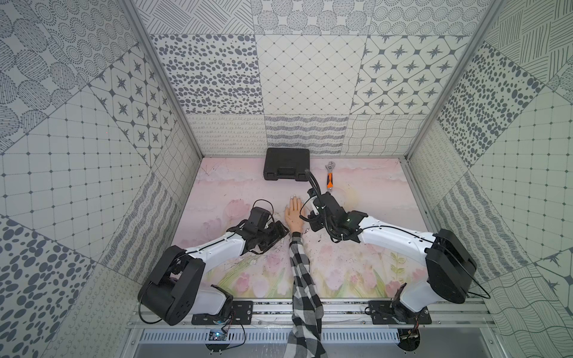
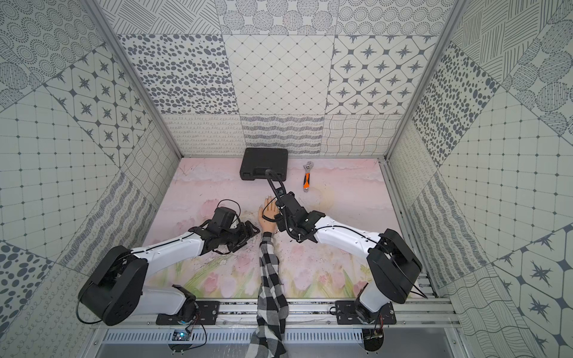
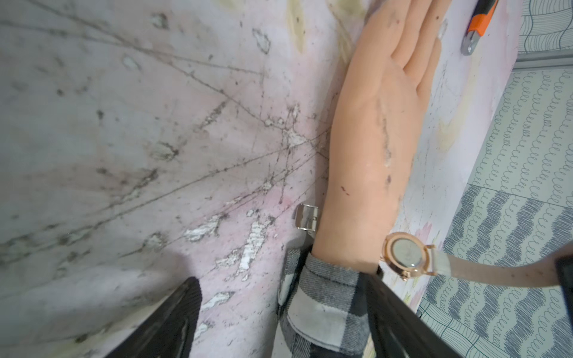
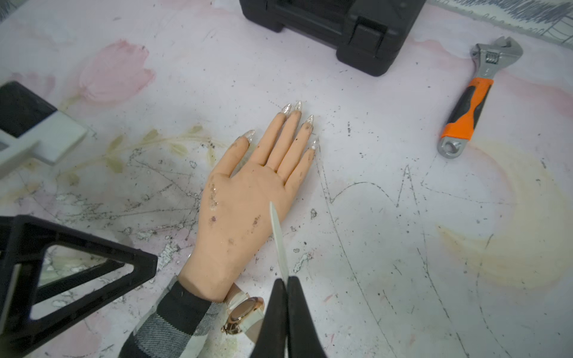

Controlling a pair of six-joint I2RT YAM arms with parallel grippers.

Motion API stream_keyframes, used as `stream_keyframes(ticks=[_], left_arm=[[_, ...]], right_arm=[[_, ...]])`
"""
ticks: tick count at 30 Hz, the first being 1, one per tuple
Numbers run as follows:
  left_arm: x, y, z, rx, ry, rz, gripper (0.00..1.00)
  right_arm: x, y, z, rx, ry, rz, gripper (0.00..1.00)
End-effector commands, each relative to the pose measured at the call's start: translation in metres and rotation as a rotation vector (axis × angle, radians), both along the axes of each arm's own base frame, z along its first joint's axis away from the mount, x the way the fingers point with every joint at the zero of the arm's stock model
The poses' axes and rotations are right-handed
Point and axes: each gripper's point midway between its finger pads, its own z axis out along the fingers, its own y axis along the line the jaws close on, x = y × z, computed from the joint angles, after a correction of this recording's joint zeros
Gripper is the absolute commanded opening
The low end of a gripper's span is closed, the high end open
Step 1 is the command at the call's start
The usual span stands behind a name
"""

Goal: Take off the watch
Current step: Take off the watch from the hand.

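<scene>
Right fingers (image 4: pixel 302 313) pinch the watch (image 4: pixel 245 313) strap (image 4: pixel 279 241), apparently unbuckled.

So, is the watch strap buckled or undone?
Undone: the right gripper pinches the free strap end; the buckle lies loose beside the wrist.

No legible text or markings

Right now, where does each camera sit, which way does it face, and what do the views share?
Both top views: overhead, looking down on the table; both arms show, flanking the mannequin hand.
Left wrist: on the left arm, looking along the hand toward the wrench; the open left gripper shows.
Right wrist: on the right arm, looking over the hand toward the black case; right gripper shut on the watch strap.
Shared: both wrist views show hand, watch, wrench.
</scene>
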Motion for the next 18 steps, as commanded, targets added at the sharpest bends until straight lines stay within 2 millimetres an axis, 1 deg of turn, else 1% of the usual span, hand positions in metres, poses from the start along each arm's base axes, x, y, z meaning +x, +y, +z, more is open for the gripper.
stream_keyframes(ticks=[1,3,6,9,15,18], left_arm=[[0.002,0.008,0.008,0.048,-0.020,-0.007,0.85],[0.003,0.008,0.011,0.051,-0.025,-0.012,0.85],[0.005,0.008,0.015,0.053,-0.030,-0.015,0.85],[0.007,0.009,0.020,0.057,-0.039,-0.007,0.86],[0.007,0.013,0.026,0.069,-0.052,0.003,0.86],[0.007,0.014,0.026,0.074,-0.050,0.002,0.86]], right_arm=[[0.016,-0.019,0.040,0.161,-0.074,-0.142,0.00],[0.019,-0.036,0.049,0.187,-0.090,-0.185,0.00],[0.022,-0.058,0.053,0.205,-0.099,-0.235,0.00],[0.024,-0.081,0.047,0.215,-0.089,-0.285,0.00],[0.024,-0.130,0.027,0.228,-0.064,-0.391,0.00],[0.022,-0.148,0.027,0.245,-0.065,-0.426,0.00]])
